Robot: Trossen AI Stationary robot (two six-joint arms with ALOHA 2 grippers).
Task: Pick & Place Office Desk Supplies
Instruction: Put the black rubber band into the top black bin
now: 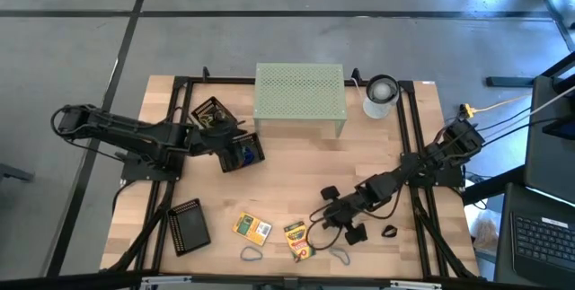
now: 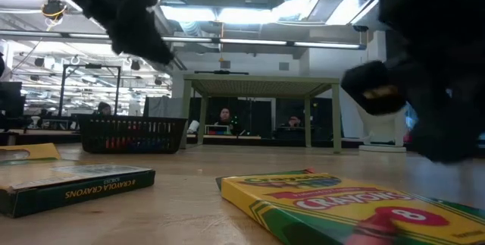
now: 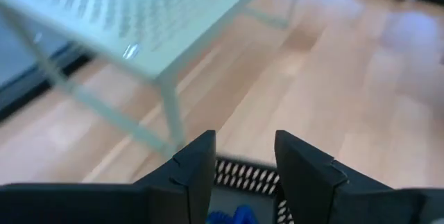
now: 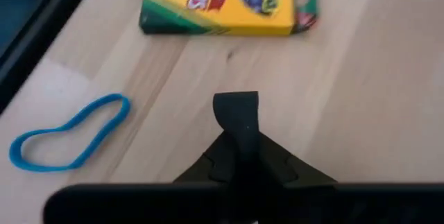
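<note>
My right gripper (image 1: 325, 221) (image 4: 238, 137) is shut on a small black clip (image 4: 236, 106), near the table's front edge. Ahead of it lies a yellow crayon box (image 1: 296, 241) (image 4: 222, 2), and beside it a blue rubber band (image 4: 69, 137) (image 1: 340, 254), both flat on the wood. A second crayon box (image 1: 252, 227), another band (image 1: 252, 254) and a loose black clip (image 1: 389, 231) lie nearby. My left gripper (image 1: 223, 145) (image 3: 244, 158) is open above a black mesh tray (image 1: 243, 153) (image 3: 243, 175) that holds blue items (image 3: 229, 217). My right gripper pinches the black clip (image 4: 236, 113) between its two shut fingers. One end of the clip sticks out past the fingertips. Whether the clip touches the table cannot be told.
A pale green perforated riser (image 1: 299, 100) stands at the far middle, with a white-grey cylinder (image 1: 380, 97) to its right. A second mesh tray (image 1: 211, 113) sits behind the left gripper, and a third (image 1: 189, 225) lies front left. Bare wood shows in the table's middle.
</note>
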